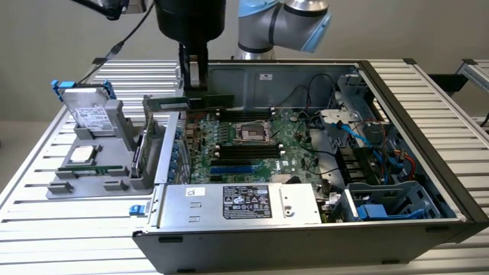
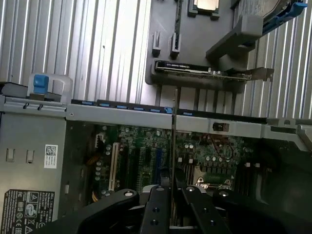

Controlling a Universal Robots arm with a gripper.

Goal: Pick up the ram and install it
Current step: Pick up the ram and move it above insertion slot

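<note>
Pinches the ram (image 1: 169,103) between the gripper (image 1: 194,96)'s nearly closed fingers (image 2: 157,207) above the open computer case (image 1: 416,109) on a ribbed metal table (image 1: 46,226), plain grey wall (image 1: 46,34) behind.

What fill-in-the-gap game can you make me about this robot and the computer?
1. The gripper is shut on the ram, a thin stick coloured ____.
2. The ram is held ____ the motherboard, not plugged into it.
3. The hard drive stands in the grey holder on the exterior view's ____.

Missing words: green; above; left.
</note>
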